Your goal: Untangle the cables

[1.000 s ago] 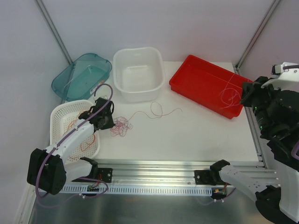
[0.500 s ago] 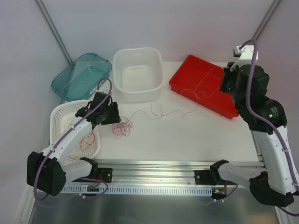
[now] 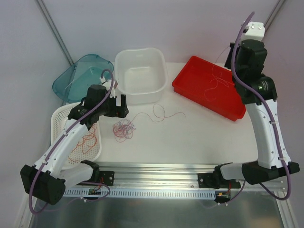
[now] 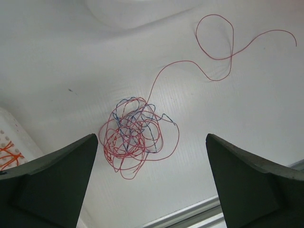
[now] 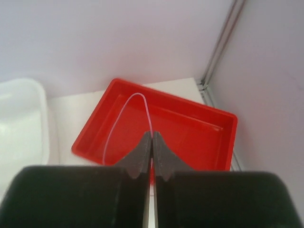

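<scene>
One tangle of red and blue cables (image 4: 135, 137): frame centre, on the white table (image 4: 247, 109), below and between the left gripper's (image 4: 149, 142) wide-open fingers, touching neither, one red strand (image 4: 216, 59) trailing upper right. One pale cable (image 5: 135, 94): pinched in the right gripper's (image 5: 152, 137) closed fingers, held over the red tray (image 5: 199, 121), seemingly to drop it apart from the tangle.

white table (image 3: 190, 137) w/ four containers. back row, l to r: teal see-thru bin (image 3: 71, 85), tilted at the back-left corner; white tub (image 3: 142, 95), upright, mid; red tray (image 3: 190, 76), set at an angle, back-right. white mesh basket (image 3: 59, 128) at front-left edge, just in front of the teal bin. alu rail (image 3: 161, 173) runs along the near edge. metal posts (image 3: 54, 31) in both back corners, pale walls behind.
</scene>
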`<action>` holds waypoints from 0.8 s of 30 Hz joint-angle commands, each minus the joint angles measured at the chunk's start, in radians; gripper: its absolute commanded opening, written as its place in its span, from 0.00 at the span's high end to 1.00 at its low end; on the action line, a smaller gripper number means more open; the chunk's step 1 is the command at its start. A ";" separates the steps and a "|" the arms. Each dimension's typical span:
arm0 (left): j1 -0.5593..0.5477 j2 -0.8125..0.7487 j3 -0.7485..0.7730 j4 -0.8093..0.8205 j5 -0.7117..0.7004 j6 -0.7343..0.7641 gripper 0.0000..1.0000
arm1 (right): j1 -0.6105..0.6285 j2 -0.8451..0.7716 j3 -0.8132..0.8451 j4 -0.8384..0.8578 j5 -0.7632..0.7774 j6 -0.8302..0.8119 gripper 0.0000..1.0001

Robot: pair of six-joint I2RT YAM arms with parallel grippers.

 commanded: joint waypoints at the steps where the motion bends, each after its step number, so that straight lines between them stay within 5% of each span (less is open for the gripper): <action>1: 0.008 -0.008 -0.029 0.026 -0.046 0.071 0.01 | -0.080 0.069 0.066 0.135 0.031 -0.003 0.99; 11: 0.008 0.027 -0.107 0.046 -0.064 0.060 0.01 | -0.263 0.311 0.037 0.223 0.028 0.056 0.92; 12: 0.008 0.042 -0.106 0.046 -0.060 0.059 0.01 | -0.269 0.361 0.026 0.212 0.037 0.075 0.88; 16: 0.008 0.061 -0.107 0.043 -0.052 0.056 0.01 | -0.276 0.431 0.020 0.151 -0.001 0.089 0.32; 24: 0.008 0.079 -0.106 0.043 -0.072 0.059 0.01 | -0.197 0.290 -0.158 0.125 -0.176 0.078 0.14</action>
